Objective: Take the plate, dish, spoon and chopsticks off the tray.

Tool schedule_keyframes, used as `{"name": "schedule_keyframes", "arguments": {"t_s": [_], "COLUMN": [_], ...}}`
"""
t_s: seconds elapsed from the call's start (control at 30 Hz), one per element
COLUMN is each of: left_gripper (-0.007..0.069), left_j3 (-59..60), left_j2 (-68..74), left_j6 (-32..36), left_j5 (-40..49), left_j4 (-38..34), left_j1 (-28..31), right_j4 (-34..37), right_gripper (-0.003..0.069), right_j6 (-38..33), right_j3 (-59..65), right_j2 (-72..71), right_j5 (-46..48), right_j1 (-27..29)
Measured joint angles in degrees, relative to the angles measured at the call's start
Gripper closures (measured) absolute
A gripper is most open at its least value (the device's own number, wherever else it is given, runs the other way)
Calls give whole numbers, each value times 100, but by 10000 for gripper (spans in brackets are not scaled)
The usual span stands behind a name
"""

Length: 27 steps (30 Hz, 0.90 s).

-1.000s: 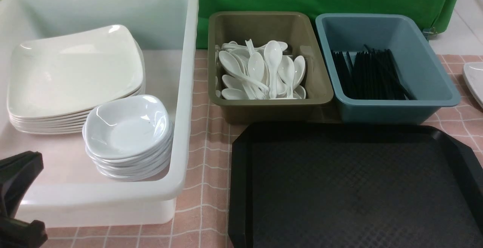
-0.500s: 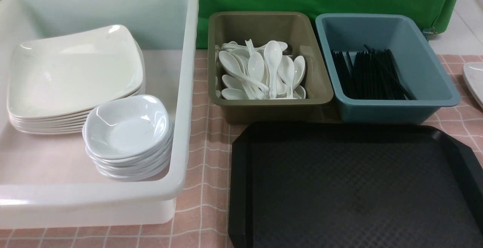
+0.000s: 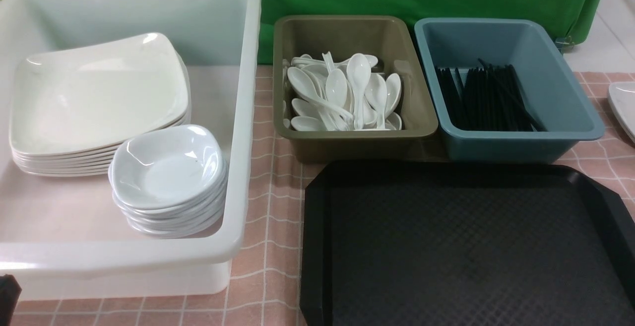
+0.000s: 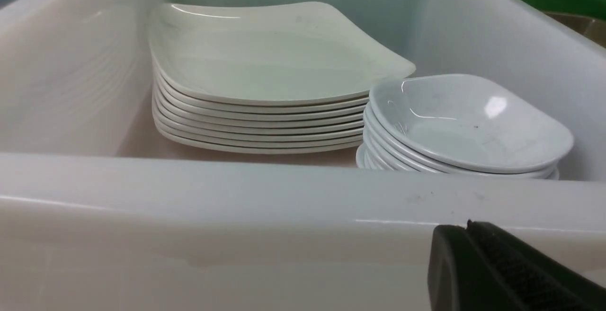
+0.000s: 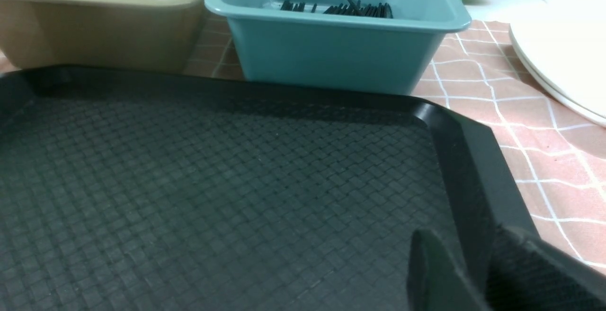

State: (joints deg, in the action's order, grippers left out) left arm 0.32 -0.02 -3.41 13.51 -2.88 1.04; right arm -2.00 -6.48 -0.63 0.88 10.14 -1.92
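**Q:** Where is the tableware?

**A:** Sorted by kind, off the black diamond-textured plastic tray [image 3: 466, 246]: cream square plates [image 3: 99, 93] and small greyish dishes [image 3: 166, 167] stacked in the white tub [image 3: 245, 117], white soup spoons [image 3: 347, 93] in the olive tub [image 3: 419, 112], black chopsticks [image 3: 486, 97] in the blue tub [image 3: 570, 102].

**Q:** And the grippers?

**A:** The left gripper [image 4: 478, 254], outside the white tub's wall, is closed on nothing. The right gripper [image 5: 478, 273], jaws apart, hangs above the tray, holding nothing.

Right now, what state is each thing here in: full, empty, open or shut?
Black rectangular plastic tray: empty.
Large white plastic tub: holds stacked cream square plates and small greyish dishes.
Olive plastic tub: holds white soup spoons.
Blue plastic tub: holds black chopsticks.
Left gripper: shut.
Right gripper: part open, empty.
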Motion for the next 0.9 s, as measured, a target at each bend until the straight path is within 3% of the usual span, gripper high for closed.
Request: {"name": "schedule_keyframes", "arguments": {"t_s": [0.9], "left_gripper": [624], "left_j3": [0], "left_j2": [0], "left_j6": [18], "left_j5": [0], "left_j4": [0], "left_j1": [-237], "right_j4": [0], "right_gripper": [418], "right_j6": [0], "right_j3": [0], "right_j2": [0], "right_j5": [0], "right_j1": [0]}}
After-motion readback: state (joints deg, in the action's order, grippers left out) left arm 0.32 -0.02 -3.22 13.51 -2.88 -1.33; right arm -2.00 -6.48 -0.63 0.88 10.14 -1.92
